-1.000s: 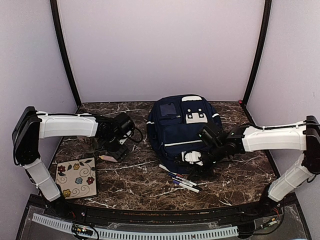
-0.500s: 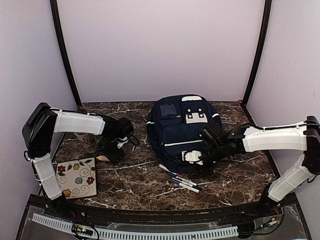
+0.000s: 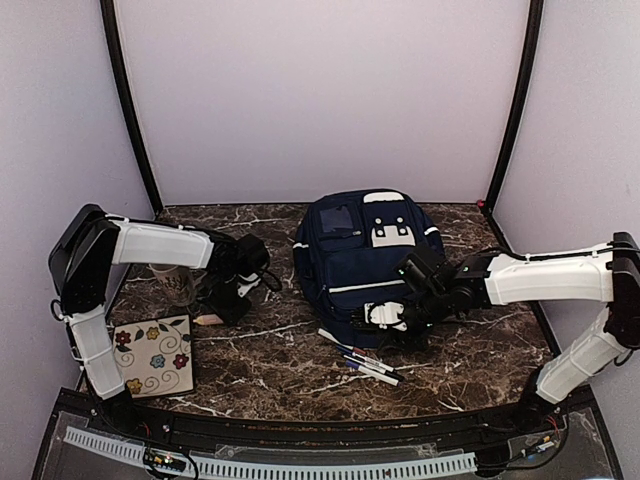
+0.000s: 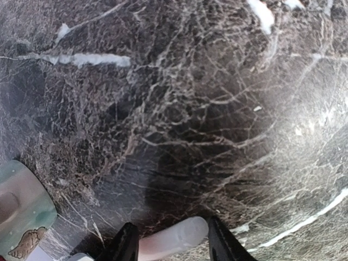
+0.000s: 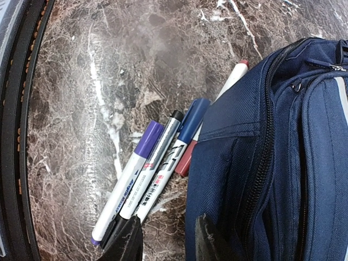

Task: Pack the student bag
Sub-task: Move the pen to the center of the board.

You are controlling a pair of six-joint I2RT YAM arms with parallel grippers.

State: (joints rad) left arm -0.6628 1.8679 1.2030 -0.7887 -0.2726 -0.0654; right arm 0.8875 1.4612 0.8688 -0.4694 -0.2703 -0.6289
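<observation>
The student bag (image 3: 360, 250), navy with white stripes, lies flat at the table's middle. Several markers (image 3: 362, 362) lie by its near edge. My right gripper (image 3: 392, 322) sits low at that edge. In the right wrist view it (image 5: 166, 231) is open: one finger rests over the markers' (image 5: 157, 163) ends and the other against the bag's fabric (image 5: 283, 163). My left gripper (image 3: 228, 305) is down on the table left of the bag. In the left wrist view it (image 4: 171, 235) is open, with a pale, rounded cylinder (image 4: 174, 238) lying between its fingers.
A patterned mug (image 3: 178, 283) stands just left of the left gripper, and its rim shows in the wrist view (image 4: 22, 209). A flowered notebook (image 3: 152, 355) lies at the near left. Black frame posts rise at the back corners.
The left arm has drawn in and dropped toward the table beside the mug, and its jaws have narrowed around the pale cylinder. The right gripper has narrowed slightly and has hardly moved.
</observation>
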